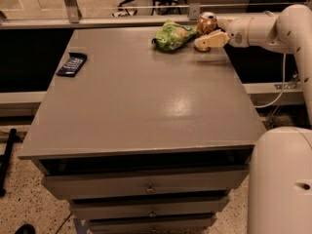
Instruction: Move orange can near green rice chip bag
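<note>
The orange can (207, 22) stands at the table's far right, right beside the right end of the green rice chip bag (172, 35). My gripper (207, 32) reaches in from the right and is open around the can, with one cream finger (208, 41) in front of it and the other behind. The can's lower part shows below the front finger, and it rests on the table. The bag lies crumpled at the far edge of the table.
A flat dark blue packet (71, 64) lies near the left edge of the grey table (146, 106). A rail and glass partition (146, 6) run behind the table. Drawers (146, 184) sit below the front edge. My white base (280, 179) stands at the lower right.
</note>
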Action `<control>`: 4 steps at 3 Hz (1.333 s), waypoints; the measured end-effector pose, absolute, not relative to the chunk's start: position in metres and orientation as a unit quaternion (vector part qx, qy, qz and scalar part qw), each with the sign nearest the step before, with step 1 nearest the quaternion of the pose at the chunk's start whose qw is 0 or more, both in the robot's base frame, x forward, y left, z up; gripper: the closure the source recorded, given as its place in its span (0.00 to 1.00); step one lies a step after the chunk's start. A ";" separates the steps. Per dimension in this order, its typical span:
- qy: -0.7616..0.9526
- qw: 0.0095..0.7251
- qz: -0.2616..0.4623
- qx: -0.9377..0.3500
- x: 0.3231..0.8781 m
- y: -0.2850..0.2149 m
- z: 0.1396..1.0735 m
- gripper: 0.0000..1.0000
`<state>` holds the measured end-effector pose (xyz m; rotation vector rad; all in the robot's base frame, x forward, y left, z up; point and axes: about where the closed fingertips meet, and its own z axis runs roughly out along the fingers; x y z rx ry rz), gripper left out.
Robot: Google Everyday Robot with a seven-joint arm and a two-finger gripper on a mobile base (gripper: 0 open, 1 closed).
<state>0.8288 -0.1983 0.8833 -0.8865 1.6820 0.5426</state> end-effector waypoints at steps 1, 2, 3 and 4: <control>0.704 0.552 0.228 -0.385 0.807 -0.204 0.905 0.00; 0.693 0.560 0.200 -0.408 0.762 -0.228 0.947 0.00; 0.678 0.567 0.177 -0.432 0.698 -0.255 0.990 0.00; 0.679 0.569 0.171 -0.432 0.689 -0.262 0.997 0.00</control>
